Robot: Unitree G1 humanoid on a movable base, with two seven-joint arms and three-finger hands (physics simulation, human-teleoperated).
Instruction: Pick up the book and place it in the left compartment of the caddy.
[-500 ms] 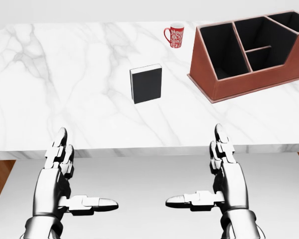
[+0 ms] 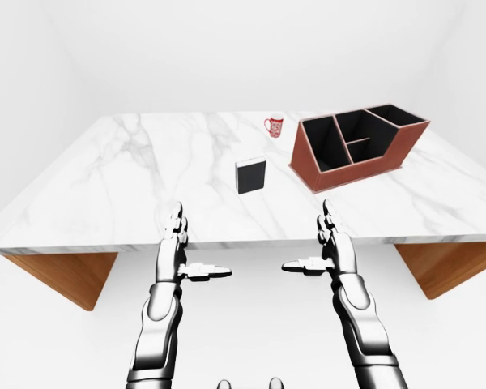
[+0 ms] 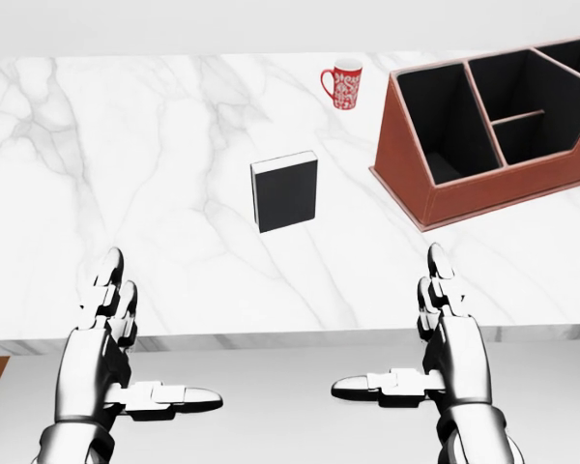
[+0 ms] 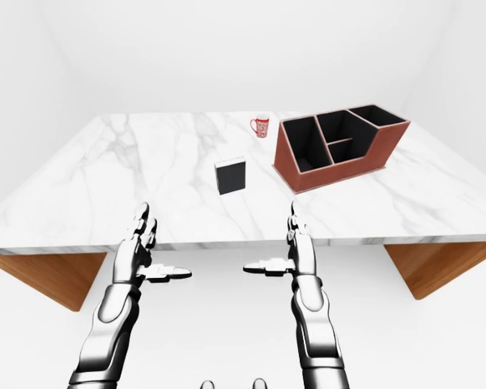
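Observation:
A black book [image 3: 285, 191] with a white page edge stands upright on the white marble table [image 3: 126, 174], near the middle of the head view. The brown caddy [image 3: 483, 188] with dark compartments stands to its right; its left compartment [image 3: 437, 121] holds nothing. Both hands hover below the table's near edge, short of the book. My left hand [image 3: 126, 353] is open, fingers up and thumb pointing right. My right hand [image 3: 425, 343] is open too, thumb pointing left. Neither touches anything.
A red and white mug [image 3: 343, 84] stands near the table's far edge, left of the caddy. Wooden table supports [image 2: 61, 275] show under both ends of the tabletop. White floor and walls surround the table.
The whole picture has shifted: the table, book and caddy sit lower and slightly larger in the head view, so the camera has come closer. Both hands stay open.

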